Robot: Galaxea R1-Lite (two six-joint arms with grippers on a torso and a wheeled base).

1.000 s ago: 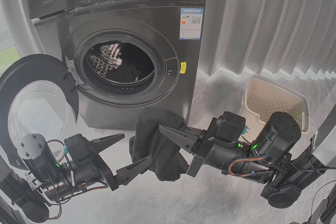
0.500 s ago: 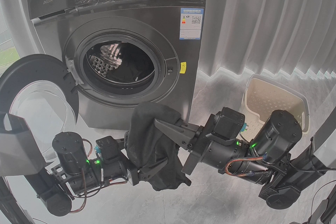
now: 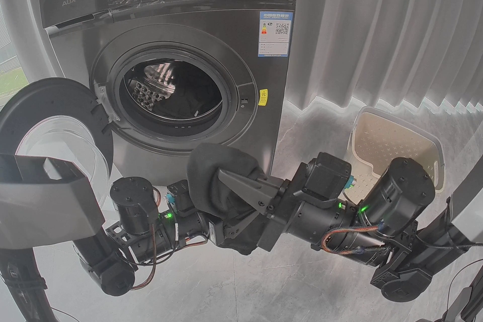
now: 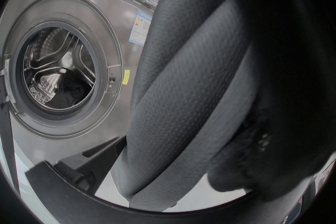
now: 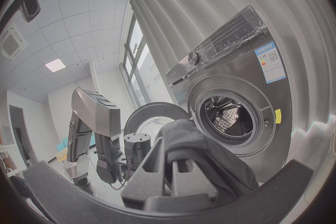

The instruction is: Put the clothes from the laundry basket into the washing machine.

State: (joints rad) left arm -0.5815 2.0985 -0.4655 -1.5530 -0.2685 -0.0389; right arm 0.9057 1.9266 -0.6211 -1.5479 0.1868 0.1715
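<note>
The garment (image 3: pixel 214 172), a dark grey knit piece, hung in the air in front of the washing machine (image 3: pixel 201 36), low against its front panel and below the round opening (image 3: pixel 173 91). It was off the floor and not yet in the drum. Its upper fold was draped over and pinched between the closed-up jaws of the right gripper (image 5: pixel 172 163), and the rest fell downward from there, so its long axis ran roughly top to bottom.

The left gripper (image 3: pixel 227 232) was pressed in against the lower part of the cloth from the robot's left. The cloth covered most of it, but it had not yet closed on anything.

The relation that mattered was garment to opening. The opening lay above and beyond the garment and a little to the robot's left. The load therefore needed to go up and forward, clearing the lower lip of the rim. The right arm carried the weight and looked best placed to make that move, with the left perhaps gathering the hanging tail.

The door (image 3: pixel 55 137) stood swung wide to the left, out of the way. A dark lump (image 4: pixel 66 97), probably clothing, lay at the bottom of the drum. The laundry basket (image 3: pixel 438 152) sat well apart at the right, by the curtain (image 3: pixel 392 21).
</note>
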